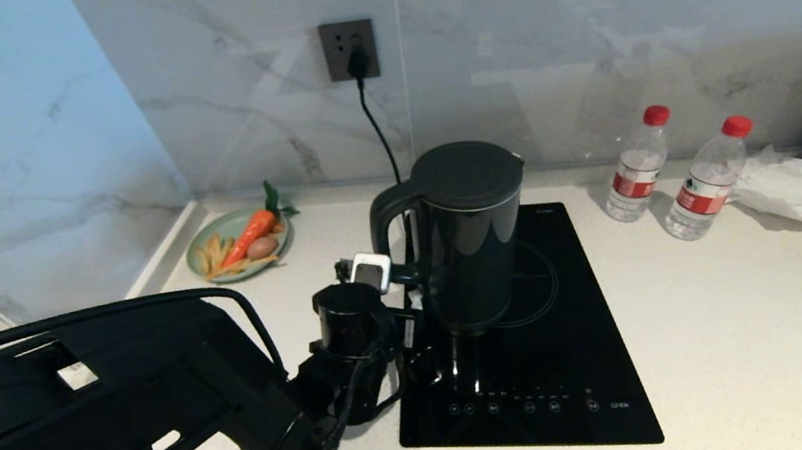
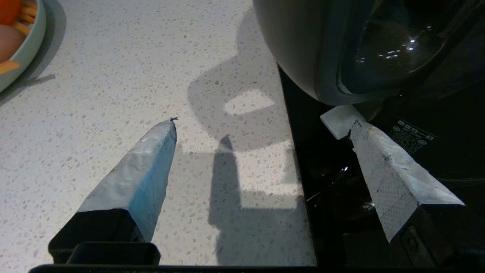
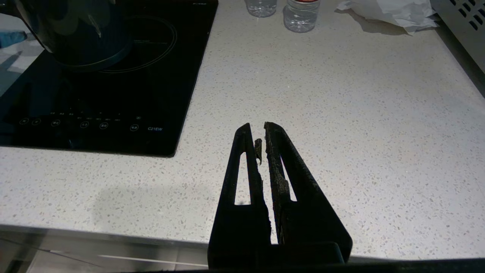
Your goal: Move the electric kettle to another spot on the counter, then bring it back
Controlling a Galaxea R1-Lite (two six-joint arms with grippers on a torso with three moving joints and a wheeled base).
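Electric kettle (image 1: pixel 471 235) upright on cooktop (image 1: pixel 549 385), near its left edge. Left gripper (image 2: pixel 265 125) just beside handle, fingers (image 2: pixel 144 174) wide apart, empty. Right gripper (image 3: pixel 257 131) fingers together over bare desk (image 1: pixel 761 331) right of cooktop

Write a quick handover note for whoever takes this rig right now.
Left hand: open, holding nothing, beside the kettle's handle.
Right hand: shut, empty, parked over the counter.
Electric kettle: upright on the black cooktop, lid on, released.
Done: kettle set down; which leg of the trip this is cannot be told.
Left: confirm whether it must go back, then clear the left arm.
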